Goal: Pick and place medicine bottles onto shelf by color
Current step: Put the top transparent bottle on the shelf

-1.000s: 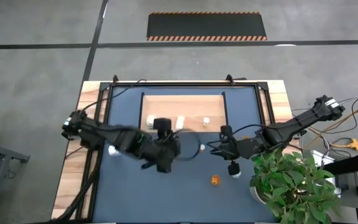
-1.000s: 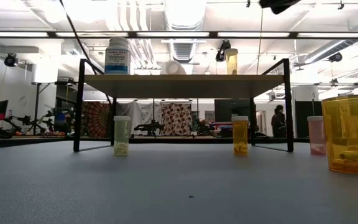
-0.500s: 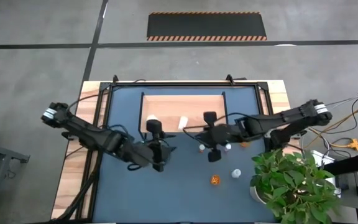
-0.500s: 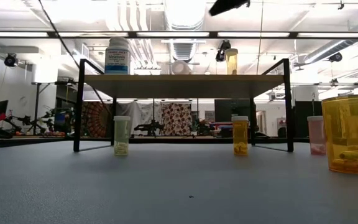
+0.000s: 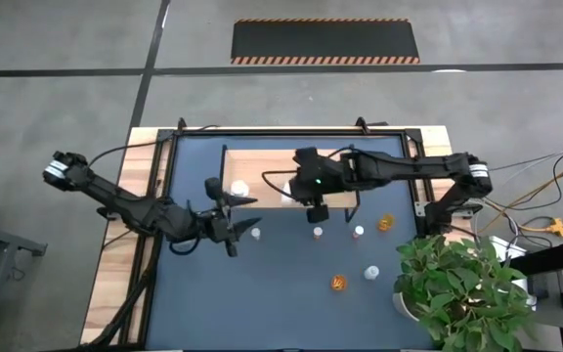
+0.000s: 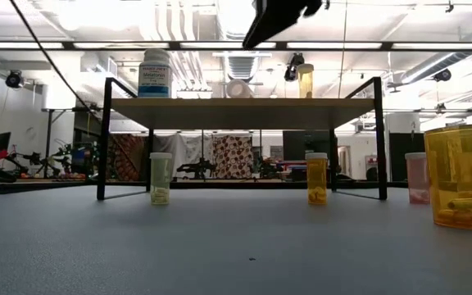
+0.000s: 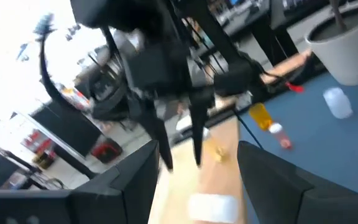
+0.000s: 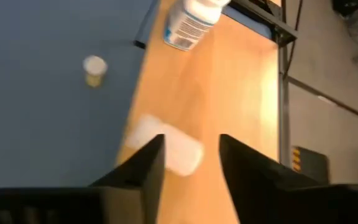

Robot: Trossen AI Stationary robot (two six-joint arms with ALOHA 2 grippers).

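Observation:
The shelf (image 5: 262,168) is a light-wood board in a black frame at the table's far middle. One white medicine bottle (image 5: 239,189) stands on it and another (image 5: 286,193) lies on it. An amber one (image 6: 305,80) also stands on top. More bottles stand on the blue tabletop, white (image 5: 256,233) and orange (image 5: 387,223). My right gripper (image 5: 318,208) hovers open above the shelf, over the lying bottle (image 8: 166,148), and touches nothing. My left gripper (image 5: 234,221) is open at the shelf's near left corner, pointing level toward the right.
A potted plant (image 5: 457,288) fills the near right corner. Loose bottles (image 5: 338,283) (image 5: 370,273) stand near it, and three more (image 5: 318,233) (image 5: 358,232) stand just in front of the shelf. Blue tabletop (image 5: 262,303) lies bare at the near left. Cables run along the table's wooden sides.
My right gripper has travelled from the table's near right, beside the plant, toward the far left and upward, and now hangs over the shelf. My left gripper has drawn back toward the table's left edge, kept its height, and tipped from pointing down to level.

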